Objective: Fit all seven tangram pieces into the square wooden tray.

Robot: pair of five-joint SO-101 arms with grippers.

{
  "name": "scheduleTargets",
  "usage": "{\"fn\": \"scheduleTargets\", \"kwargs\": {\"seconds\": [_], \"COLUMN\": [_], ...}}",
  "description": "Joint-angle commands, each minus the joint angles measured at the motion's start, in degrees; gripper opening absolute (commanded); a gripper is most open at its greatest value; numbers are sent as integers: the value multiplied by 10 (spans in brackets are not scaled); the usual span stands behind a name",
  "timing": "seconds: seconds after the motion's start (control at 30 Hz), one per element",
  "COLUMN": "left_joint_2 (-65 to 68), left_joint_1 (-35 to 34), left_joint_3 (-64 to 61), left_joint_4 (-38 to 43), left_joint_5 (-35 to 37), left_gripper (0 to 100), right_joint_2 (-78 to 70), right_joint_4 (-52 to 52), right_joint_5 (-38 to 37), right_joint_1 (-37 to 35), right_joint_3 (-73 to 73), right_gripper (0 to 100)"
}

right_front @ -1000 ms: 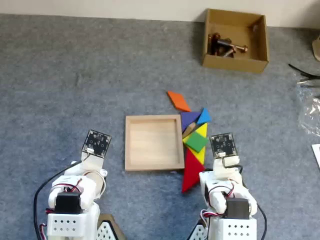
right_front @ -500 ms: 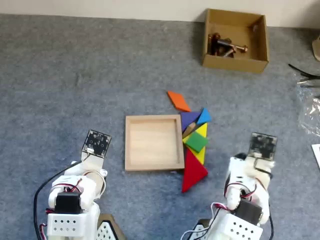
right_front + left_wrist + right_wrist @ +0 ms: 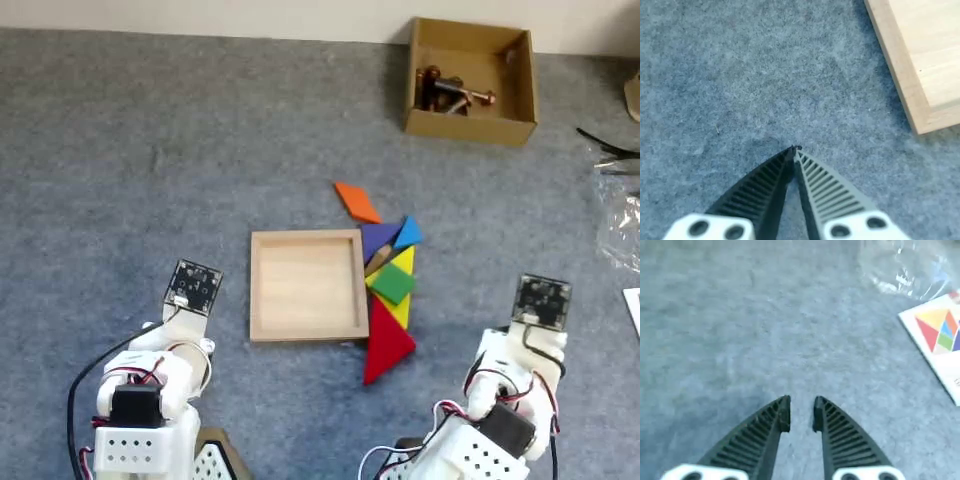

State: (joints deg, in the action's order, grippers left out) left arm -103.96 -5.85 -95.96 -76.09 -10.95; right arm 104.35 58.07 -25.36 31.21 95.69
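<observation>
the left gripper (image 3: 796, 150) is clenched, its two ribbed jaws pressed tip to tip with nothing between them, poised over grey carpet (image 3: 740, 75). just beyond it, apart from the tips, lies a corner of the wooden tray (image 3: 900, 75), its raised rim and pale floor in sight. the right gripper (image 3: 801, 414) is slightly released, a narrow gap between its jaw tips, grasping nothing, also above bare carpet; farther out from it lie a crinkled clear plastic bag (image 3: 905, 265) and a printed card (image 3: 940, 335) bearing a coloured tangram figure. from the high view the left arm stands at the near left, beside the tray's near left corner, and the right arm stands at the near right, well apart from the pieces. the square tray (image 3: 258, 290) sits mid-table with its floor bare wood. the pieces all lie on the carpet along its right side: an orange parallelogram (image 3: 357, 202) a little beyond the far right corner, then a purple triangle (image 3: 378, 238) and a blue triangle (image 3: 407, 233) touching each other, a yellow piece (image 3: 403, 262) with a green square (image 3: 392, 284) lying on it, and a red triangle (image 3: 385, 340) by the near right corner. a brownish sliver between purple and green is too small to identify. far off at the back right is a cardboard box (image 3: 465, 125) holding metal parts (image 3: 450, 95).
</observation>
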Motion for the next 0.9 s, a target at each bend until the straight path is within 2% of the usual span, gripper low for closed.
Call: {"fn": "scheduleTargets", "kwargs": {"seconds": [0.0, 0.23, 0.43, 0.87], "left_joint_2": [-4, -4, -4, -4], "left_joint_1": [-2, -2, -2, -2], "left_joint_3": [-12, -12, -12, -12], "left_joint_4": [-3, -3, -3, -3], "left_joint_5": [4, 4, 4, 4], "left_gripper": [5, 5, 5, 5], "right_joint_2": [3, 2, -18, -425], "right_joint_4": [31, 142, 182, 208], "right_joint_5": [-27, -70, -74, -62], "right_joint_1": [-11, -13, -13, -14], "right_joint_3": [7, -135, -201, -479], "right_gripper": [84, 84, 84, 84]}}
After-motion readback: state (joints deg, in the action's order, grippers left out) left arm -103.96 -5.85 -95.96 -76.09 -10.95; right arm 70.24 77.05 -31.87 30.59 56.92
